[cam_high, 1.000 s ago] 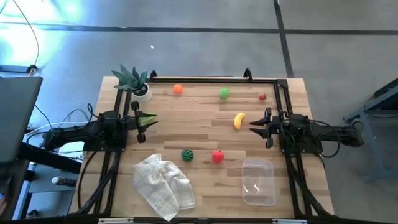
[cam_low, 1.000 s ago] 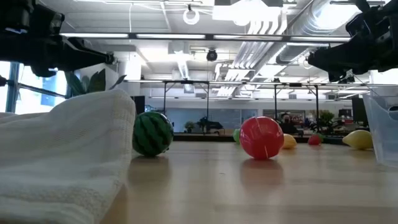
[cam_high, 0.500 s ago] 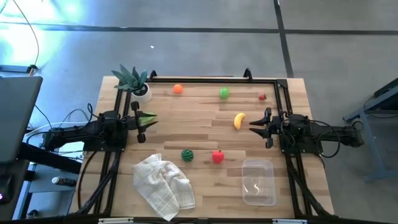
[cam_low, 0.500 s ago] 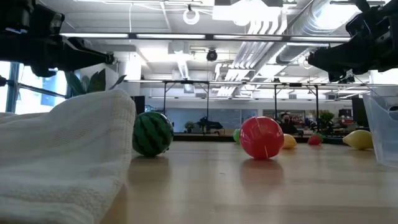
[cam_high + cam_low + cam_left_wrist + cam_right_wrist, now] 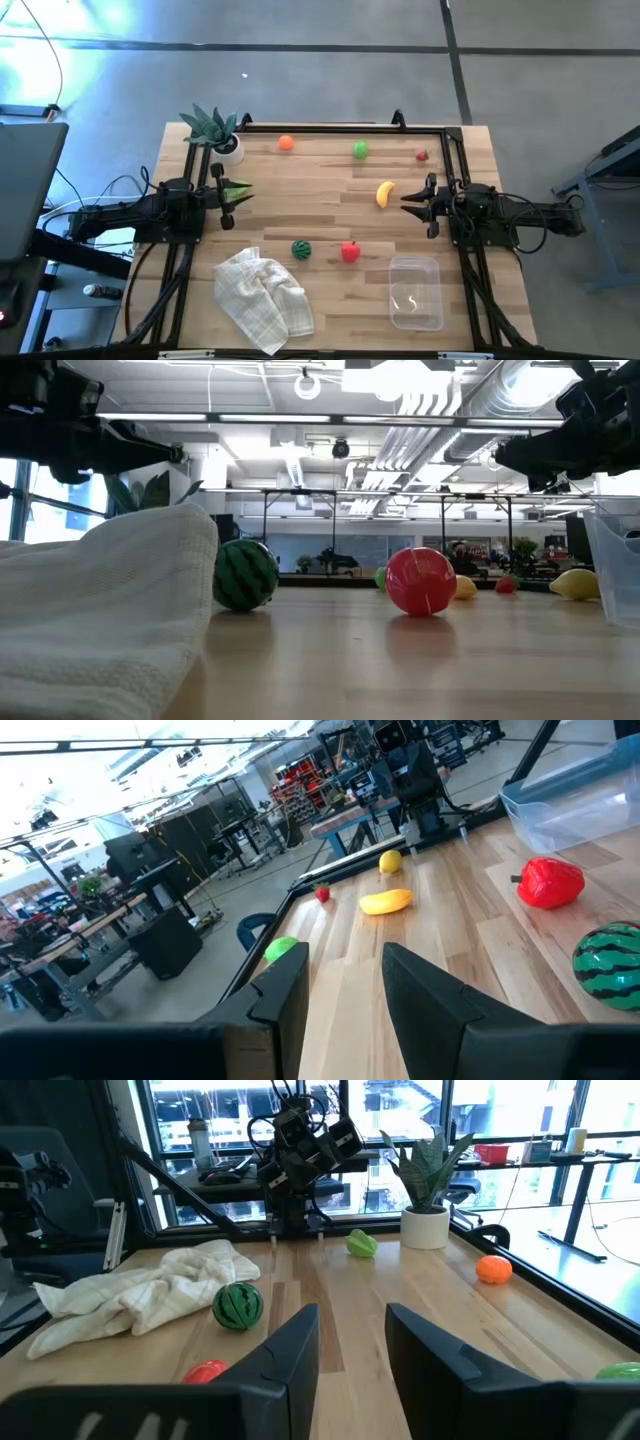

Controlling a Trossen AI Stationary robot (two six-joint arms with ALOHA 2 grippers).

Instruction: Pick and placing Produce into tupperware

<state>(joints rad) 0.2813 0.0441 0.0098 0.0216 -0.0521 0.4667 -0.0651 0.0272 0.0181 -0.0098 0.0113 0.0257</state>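
No readable text, label, brand, number or sign on anything in view.

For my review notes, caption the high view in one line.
Toy produce scattered across the wooden table, clear tupperware empty, both arms waiting at the sides.

Non-task items: white checked cloth (image 5: 264, 298), crumpled, near the surface's (image 5: 330, 190) front edge, left of centre. Spiky green plant in white pot (image 5: 217, 130) upright at the back-left corner. Black frame rail (image 5: 340, 126) along the back edge.
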